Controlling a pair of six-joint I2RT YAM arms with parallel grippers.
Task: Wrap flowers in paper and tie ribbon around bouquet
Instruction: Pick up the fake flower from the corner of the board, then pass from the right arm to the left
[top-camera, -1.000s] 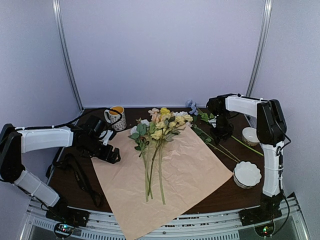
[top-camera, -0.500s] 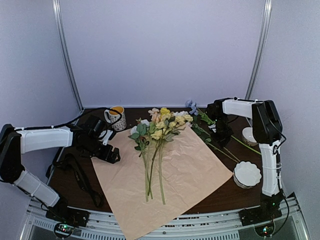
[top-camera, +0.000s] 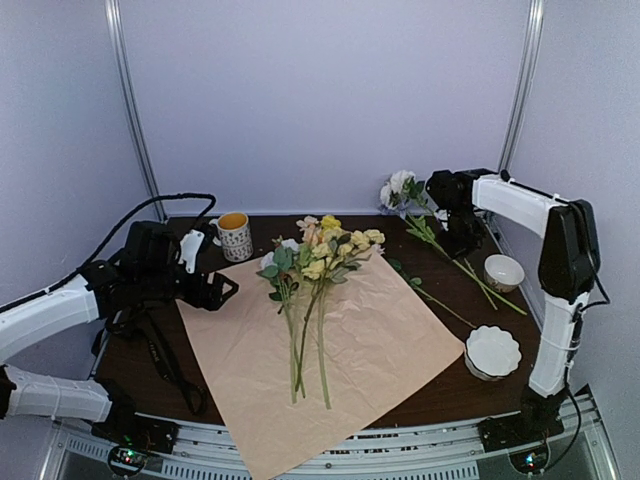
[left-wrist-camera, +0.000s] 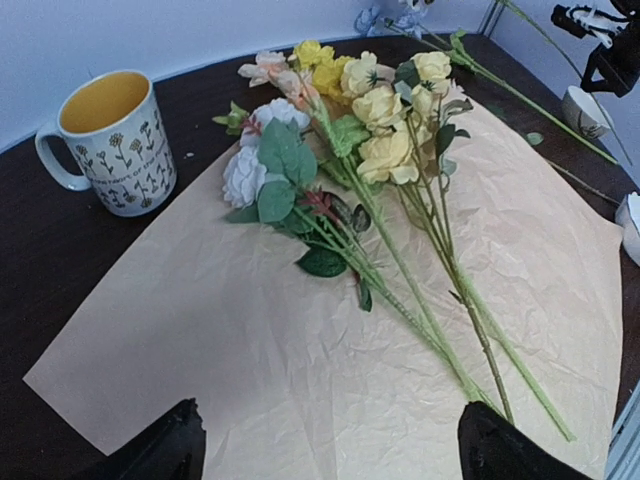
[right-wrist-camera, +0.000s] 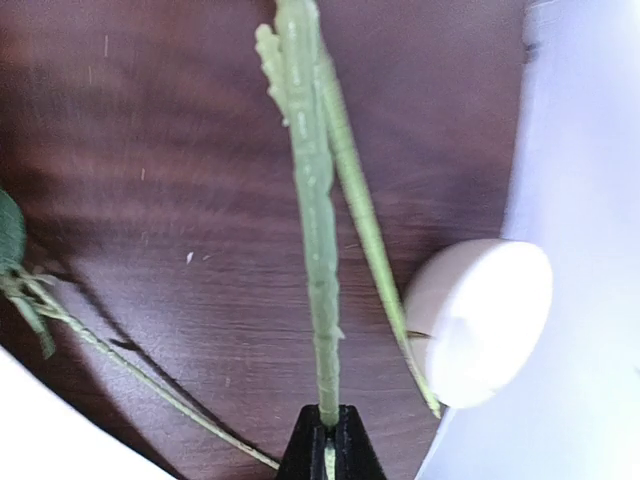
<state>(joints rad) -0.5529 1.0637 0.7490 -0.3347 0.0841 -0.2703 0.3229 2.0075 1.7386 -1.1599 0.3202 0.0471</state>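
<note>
Right gripper (right-wrist-camera: 330, 435): jaws pinched shut on a thick green stem of the sprig (right-wrist-camera: 315, 250). A thinner stem runs alongside; cannot tell whether it is gripped too.
- A second ago this gripper sat low over the stems right of the paper, jaws part open. Now it is clamped and higher (top-camera: 463, 243).
- The sprig's white blooms (top-camera: 402, 188) have come up off the table (top-camera: 450, 385) and stand against the rear wall. The stem tails slant down to the right past the bowl (top-camera: 503, 272). Cannot tell whether the tails touch the wood.
- One stray stem (top-camera: 428, 298) stays flat between the paper's right edge and the bowl.

Left gripper (top-camera: 225, 290): fingers spread wide, holding nothing. It hovers at the paper's left edge and in its wrist view (left-wrist-camera: 330, 455) faces across the sheet.
- Since a second ago this arm has swung up and back, and the gripper sits a little higher.

Unchanged:
- The paper (top-camera: 370, 340) lies peach side up, near corner over the front edge.
- The flowers (top-camera: 318, 258) lie on it, blooms at the far end and stems toward the front.
- The mug (top-camera: 235, 237) stands upright just beyond the paper's far-left corner.
- The ribbon (top-camera: 160, 355) lies slack on the table left of the paper, under the left arm.
- The scalloped dish (top-camera: 494, 350) sits by the paper's right corner.
</note>
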